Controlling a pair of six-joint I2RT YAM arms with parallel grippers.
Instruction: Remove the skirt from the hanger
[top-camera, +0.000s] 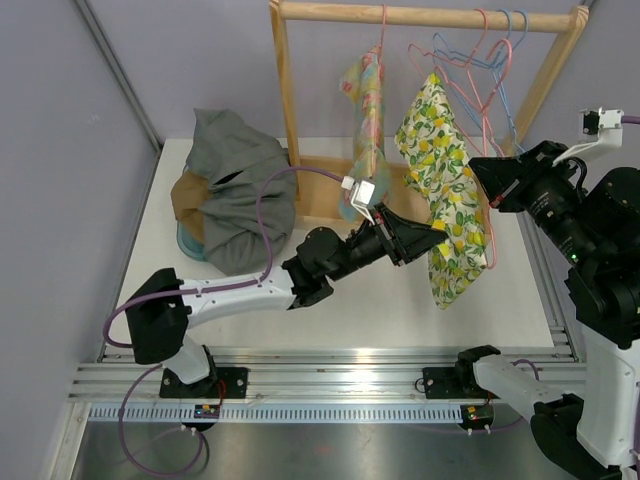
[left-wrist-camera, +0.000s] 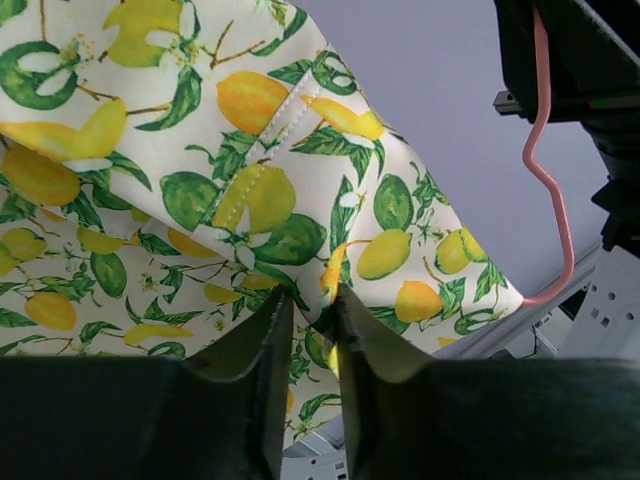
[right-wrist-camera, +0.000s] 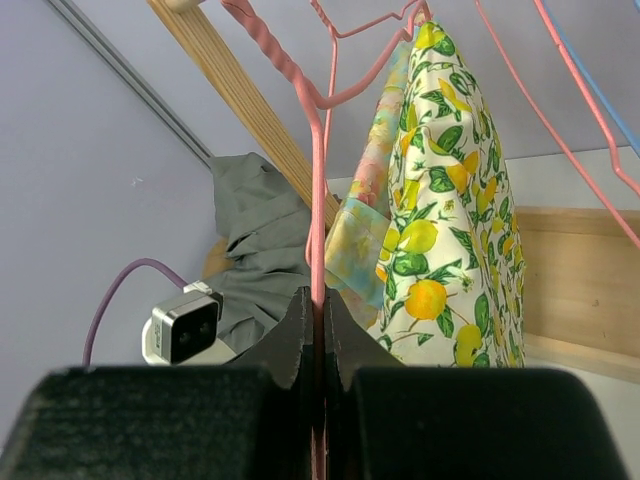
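The lemon-print skirt (top-camera: 445, 180) hangs from a pink wire hanger (top-camera: 487, 150) held in front of the wooden rack. My left gripper (top-camera: 440, 228) is closing on a fold of the skirt's edge, with the cloth between the fingers in the left wrist view (left-wrist-camera: 312, 305). The skirt (left-wrist-camera: 200, 170) fills that view, and the hanger's lower corner (left-wrist-camera: 555, 215) shows at the right. My right gripper (top-camera: 480, 172) is shut on the hanger's pink wire (right-wrist-camera: 318, 200). In the right wrist view the skirt (right-wrist-camera: 450, 220) hangs just right of the gripper (right-wrist-camera: 318, 298).
The wooden rack (top-camera: 420, 15) holds several empty pink and blue hangers (top-camera: 500, 50) and a pastel garment (top-camera: 366, 110). A grey garment (top-camera: 235, 185) lies heaped on a brown and blue object at the back left. The metal rail (top-camera: 330, 375) runs along the near edge.
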